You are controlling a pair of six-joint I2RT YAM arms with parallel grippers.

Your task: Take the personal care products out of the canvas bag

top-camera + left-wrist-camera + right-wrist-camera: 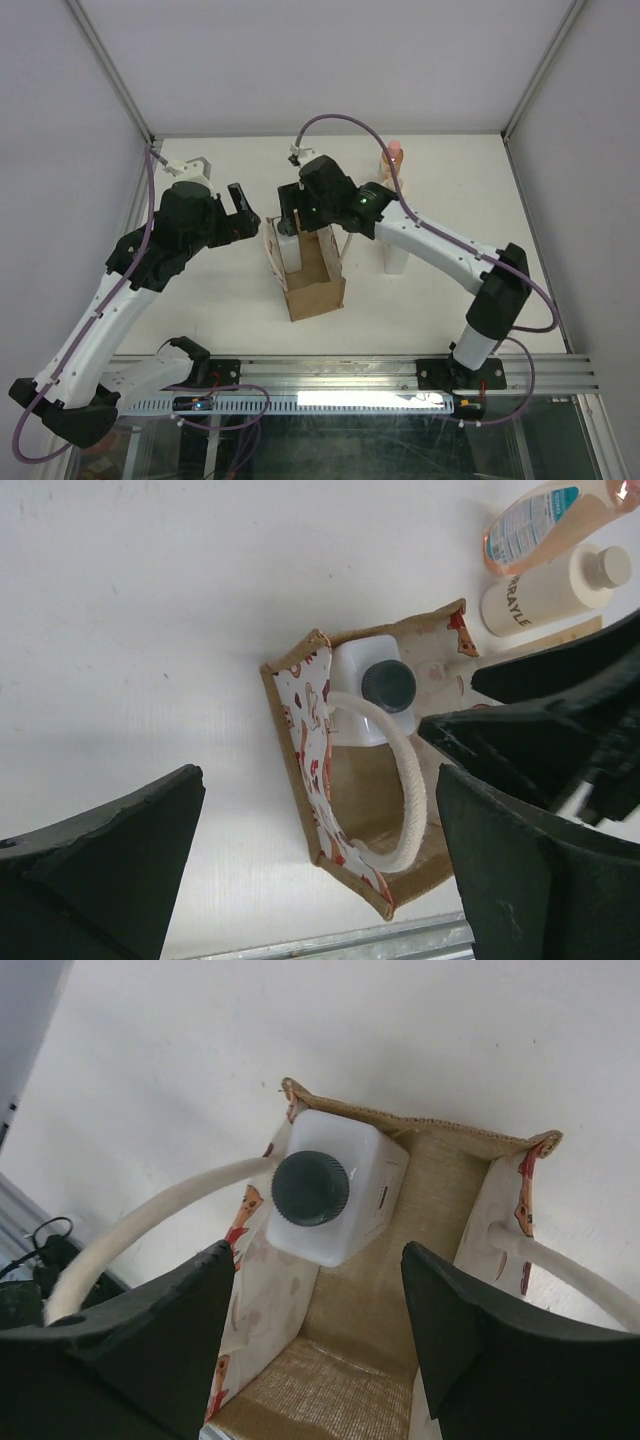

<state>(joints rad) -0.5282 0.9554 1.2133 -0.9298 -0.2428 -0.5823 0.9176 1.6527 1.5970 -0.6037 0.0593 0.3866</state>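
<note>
The canvas bag [318, 288] stands open mid-table, with thin white loop handles [404, 780]. One white rectangular bottle with a dark grey cap [325, 1195] stands inside at the bag's far end, also seen in the left wrist view [385, 690]. My right gripper [318, 1260] is open just above the bag's mouth, near that bottle but not holding it; the top view [293, 205] shows it too. My left gripper [315, 780] is open and empty, left of the bag and above the table [243, 212]. The orange bottle [545, 520] and the cream bottle [555, 585] are outside the bag.
A white object [395, 255], partly hidden by my right arm, stands right of the bag. The orange bottle's pink cap [393, 150] shows near the back wall. White enclosure walls stand on three sides. A metal rail [400, 375] runs along the near edge.
</note>
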